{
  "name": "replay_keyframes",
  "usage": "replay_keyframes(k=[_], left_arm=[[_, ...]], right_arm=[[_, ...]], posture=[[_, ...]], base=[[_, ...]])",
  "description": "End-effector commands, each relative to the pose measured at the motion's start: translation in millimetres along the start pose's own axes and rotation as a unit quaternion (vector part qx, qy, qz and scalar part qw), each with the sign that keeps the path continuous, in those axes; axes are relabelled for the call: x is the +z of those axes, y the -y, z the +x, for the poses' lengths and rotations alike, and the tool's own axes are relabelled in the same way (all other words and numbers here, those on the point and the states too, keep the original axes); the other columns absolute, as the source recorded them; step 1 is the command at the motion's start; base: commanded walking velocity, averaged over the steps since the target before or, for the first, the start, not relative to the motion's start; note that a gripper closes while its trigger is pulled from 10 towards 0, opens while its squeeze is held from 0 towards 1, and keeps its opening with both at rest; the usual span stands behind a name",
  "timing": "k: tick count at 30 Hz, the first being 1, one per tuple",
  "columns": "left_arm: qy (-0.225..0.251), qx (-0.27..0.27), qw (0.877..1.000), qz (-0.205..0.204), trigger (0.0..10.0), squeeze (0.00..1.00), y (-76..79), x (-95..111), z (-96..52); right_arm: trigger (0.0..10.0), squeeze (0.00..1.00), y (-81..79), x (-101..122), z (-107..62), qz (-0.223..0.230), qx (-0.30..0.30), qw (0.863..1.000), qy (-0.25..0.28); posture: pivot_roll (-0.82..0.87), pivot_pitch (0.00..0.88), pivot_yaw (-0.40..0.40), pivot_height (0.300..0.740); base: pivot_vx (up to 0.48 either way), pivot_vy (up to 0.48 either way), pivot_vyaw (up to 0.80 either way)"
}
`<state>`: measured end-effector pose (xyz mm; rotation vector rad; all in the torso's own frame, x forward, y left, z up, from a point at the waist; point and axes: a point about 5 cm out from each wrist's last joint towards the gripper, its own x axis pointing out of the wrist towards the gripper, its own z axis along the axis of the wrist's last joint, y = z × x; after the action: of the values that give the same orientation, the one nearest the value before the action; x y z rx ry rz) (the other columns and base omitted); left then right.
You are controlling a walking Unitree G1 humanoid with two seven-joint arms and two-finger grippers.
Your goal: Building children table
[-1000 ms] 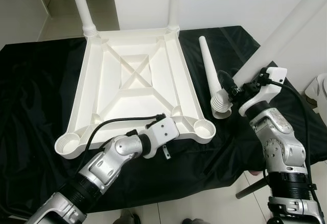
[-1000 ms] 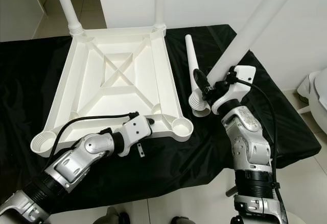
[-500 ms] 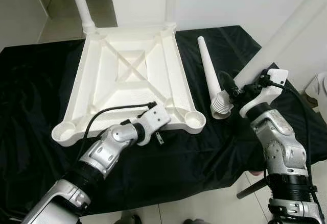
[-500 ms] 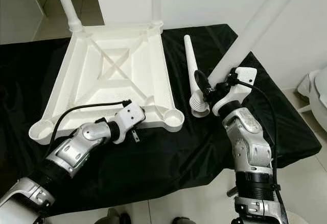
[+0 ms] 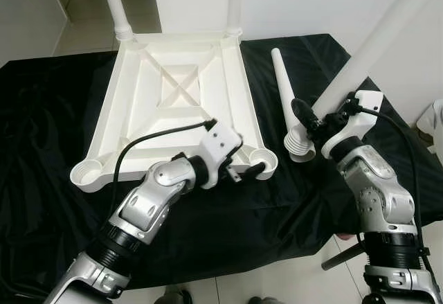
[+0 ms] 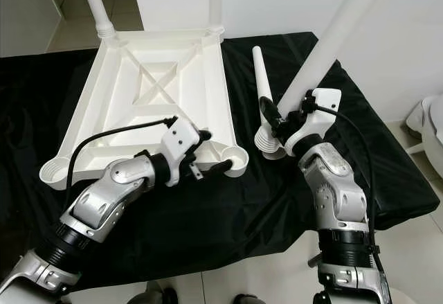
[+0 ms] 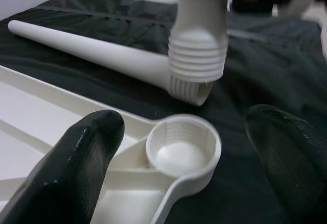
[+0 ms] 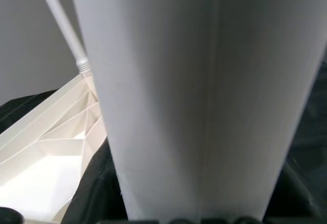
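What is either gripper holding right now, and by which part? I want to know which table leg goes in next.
The right gripper holds a white table leg near its threaded lower end. The left gripper is open, straddling the tabletop's corner socket, holding nothing.

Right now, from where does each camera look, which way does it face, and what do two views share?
Head, both eyes: forward and down at the upturned white plastic tabletop; both silver arms show.
Left wrist: along the open left gripper at the tabletop's threaded corner socket.
Right wrist: up the white plastic leg that the right gripper holds.
Shared: the loose white tapered leg, eyes and left wrist.
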<state>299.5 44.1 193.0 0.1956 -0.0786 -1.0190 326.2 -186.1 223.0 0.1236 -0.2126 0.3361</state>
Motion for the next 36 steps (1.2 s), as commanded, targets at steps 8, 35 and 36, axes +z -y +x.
replay_keyframes(k=[8, 35, 36], left_arm=[[-0.018, 0.057, 0.998, -0.022, 10.0, 0.00, -20.6, 3, -7.1], [-0.027, 0.122, 0.991, 0.040, 10.0, 0.00, -22.6, 5, -35.3], [-0.026, 0.119, 0.992, 0.038, 10.0, 0.00, -21.8, 5, -35.3]], right_arm=[[10.0, 0.00, -10.6, -5, 18.3, -0.031, 0.016, 0.999, -0.005], [10.0, 0.00, -59.3, -23, 11.0, -0.009, 0.165, 0.986, -0.002], [10.0, 0.00, -59.0, -24, 10.4, -0.008, 0.165, 0.986, -0.004]], posture=[[-0.03, 0.121, 0.020, 0.740], [0.00, 0.132, -0.024, 0.740], [0.00, 0.132, -0.024, 0.740]], base=[[0.000, 0.000, 0.00], [0.000, 0.000, 0.00], [0.000, 0.000, 0.00]])
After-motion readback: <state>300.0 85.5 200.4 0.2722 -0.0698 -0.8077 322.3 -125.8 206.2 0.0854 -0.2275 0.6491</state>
